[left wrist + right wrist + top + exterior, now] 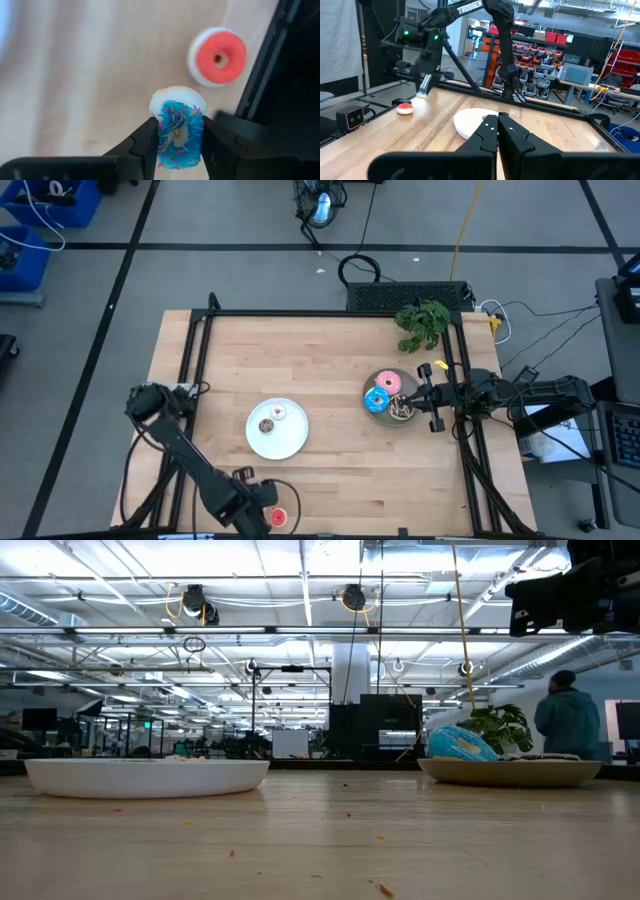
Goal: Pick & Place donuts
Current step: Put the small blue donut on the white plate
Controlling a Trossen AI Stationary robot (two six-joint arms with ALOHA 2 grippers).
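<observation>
My left gripper is at the table's near edge, shut on a tiny blue sprinkled donut. It also shows far off in the right wrist view, left gripper. A tiny red donut lies flat on the wood beside it, red donut. The white plate holds a tiny brown donut and a tiny whitish-pink donut. The grey plate holds a pink donut, a blue donut and a brown donut. My right gripper is shut and holds nothing, just right of the grey plate. My left gripper pinches the tiny blue donut between its two fingers, one finger on each side of the ring's rim. The fingers come from above, pointing down. The donut is held roughly flat, its sprinkled face toward the wrist camera, and seems lifted clear of the table.
Black frame rails run along the table's left, far and right sides. A green plant sits at the far right corner. Bare wood lies between the two plates. A person stands in the room beyond the table.
</observation>
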